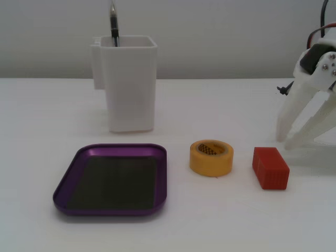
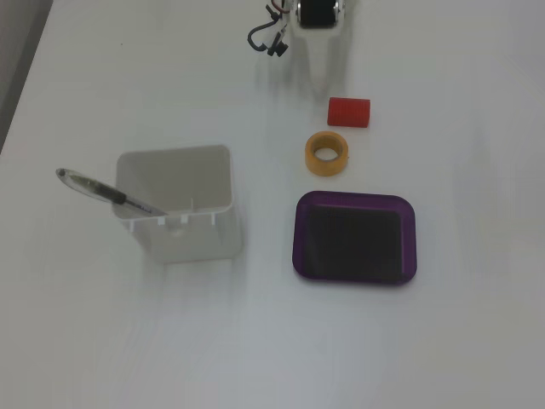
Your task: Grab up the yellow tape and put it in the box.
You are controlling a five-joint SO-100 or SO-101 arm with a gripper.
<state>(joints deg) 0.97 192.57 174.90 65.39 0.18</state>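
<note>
The yellow tape [image 1: 211, 157] lies flat on the white table, its dark patterned core facing up; it also shows in the fixed view from above [image 2: 327, 153]. The box [image 1: 71, 181] is a shallow purple tray with a dark bottom, empty, to the left of the tape, and it shows from above too [image 2: 355, 202]. My gripper [image 1: 286, 144] hangs at the far right, white fingers pointing down with the tips close together, holding nothing. It stands apart from the tape, beyond the red block. From above, the gripper [image 2: 321, 81] is at the top edge.
A red rectangular block [image 1: 270, 167] lies between the tape and the gripper, also seen from above [image 2: 350, 112]. A tall white container [image 1: 128, 84] holding a pen [image 2: 106, 192] stands behind the tray. Loose cables [image 2: 266, 38] hang by the gripper.
</note>
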